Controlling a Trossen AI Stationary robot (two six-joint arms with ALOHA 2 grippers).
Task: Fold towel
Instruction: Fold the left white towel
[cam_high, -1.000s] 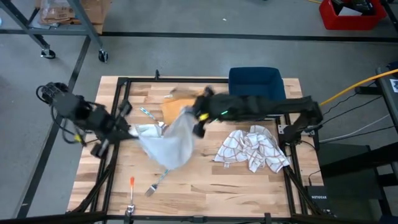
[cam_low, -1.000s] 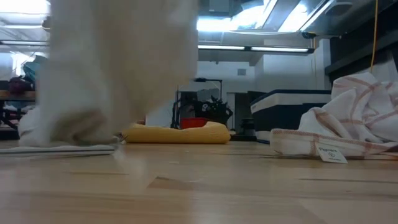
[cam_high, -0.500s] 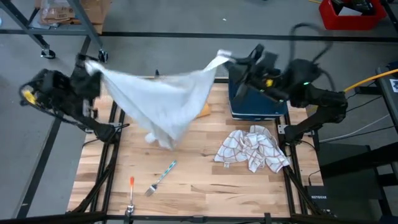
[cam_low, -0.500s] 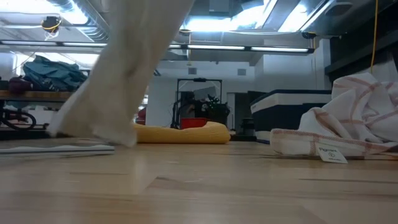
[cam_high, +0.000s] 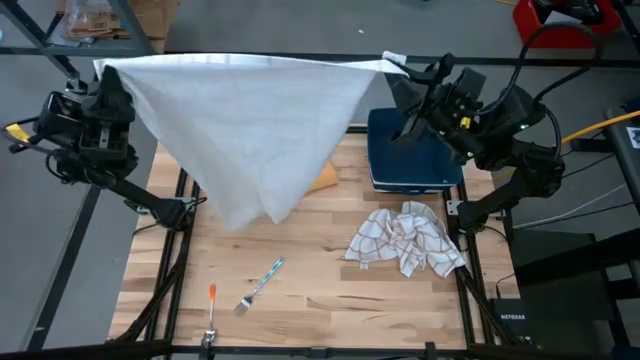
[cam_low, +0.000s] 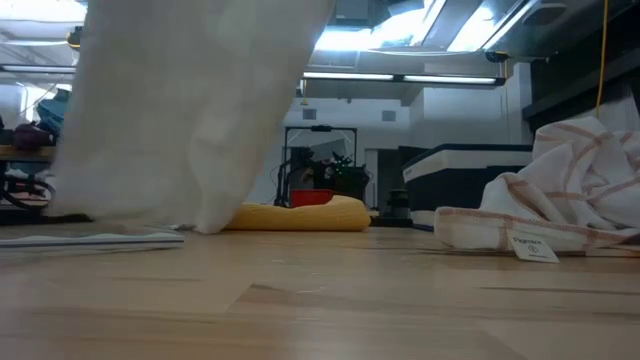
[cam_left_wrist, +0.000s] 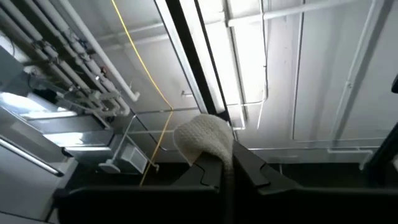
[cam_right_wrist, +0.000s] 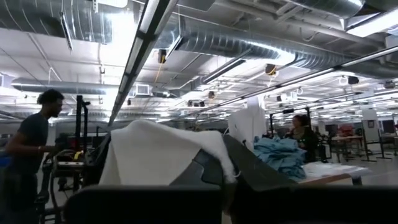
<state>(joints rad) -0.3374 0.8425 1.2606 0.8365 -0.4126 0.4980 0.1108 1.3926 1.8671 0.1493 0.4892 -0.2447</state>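
Since a moment ago I've raised the towel (cam_high: 250, 130) and stretched it above the desk (cam_high: 330, 300), both jaws clenched on its top corners, yet that shallow pinch could slip as I lower.

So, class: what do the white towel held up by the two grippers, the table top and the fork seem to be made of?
White towel: soft woven cloth, matte; it drapes and sags from its held corners. Table top: pale wood planks, smooth, with visible grain. Fork: probably metal tines with a bluish handle, perhaps plastic; too small to be sure.
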